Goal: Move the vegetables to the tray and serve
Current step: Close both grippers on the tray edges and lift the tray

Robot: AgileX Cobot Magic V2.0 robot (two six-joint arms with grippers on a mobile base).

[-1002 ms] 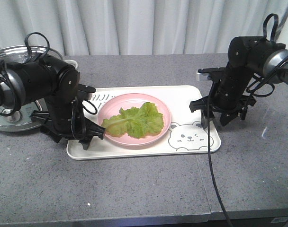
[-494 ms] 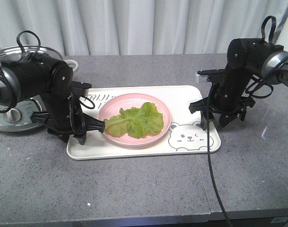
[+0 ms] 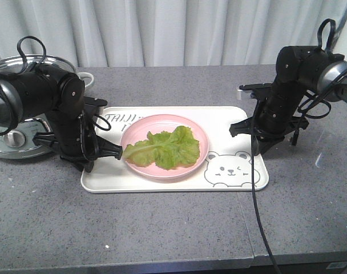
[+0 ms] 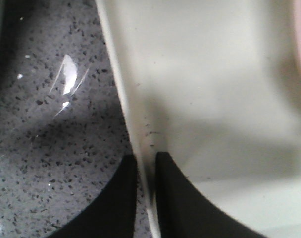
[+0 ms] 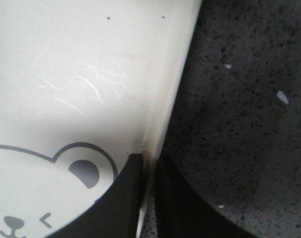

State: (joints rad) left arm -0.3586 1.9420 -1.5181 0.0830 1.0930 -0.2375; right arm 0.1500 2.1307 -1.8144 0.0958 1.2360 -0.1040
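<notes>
The green lettuce leaves (image 3: 162, 148) lie on a round pink plate (image 3: 192, 129) that sits on the cream-white tray (image 3: 162, 182) with the bear face (image 3: 229, 164). My left gripper (image 3: 90, 163) is at the tray's left edge. In the left wrist view the gripper (image 4: 146, 166) is shut on the tray's rim (image 4: 122, 99), one finger on each side. My right gripper (image 3: 259, 149) is at the tray's right edge. In the right wrist view the gripper (image 5: 149, 166) is shut on the rim (image 5: 175, 89), beside the bear's ear (image 5: 83, 171).
A metal pot with a glass lid (image 3: 13, 103) stands at the far left, close behind my left arm. A small white cup (image 3: 85, 76) is behind it. A seam (image 3: 246, 222) splits the grey counter. A curtain hangs behind.
My left arm has barely moved, but its gripper has closed on the tray's left rim. The tray with the plate has shifted slightly right. The right arm barely moved.
</notes>
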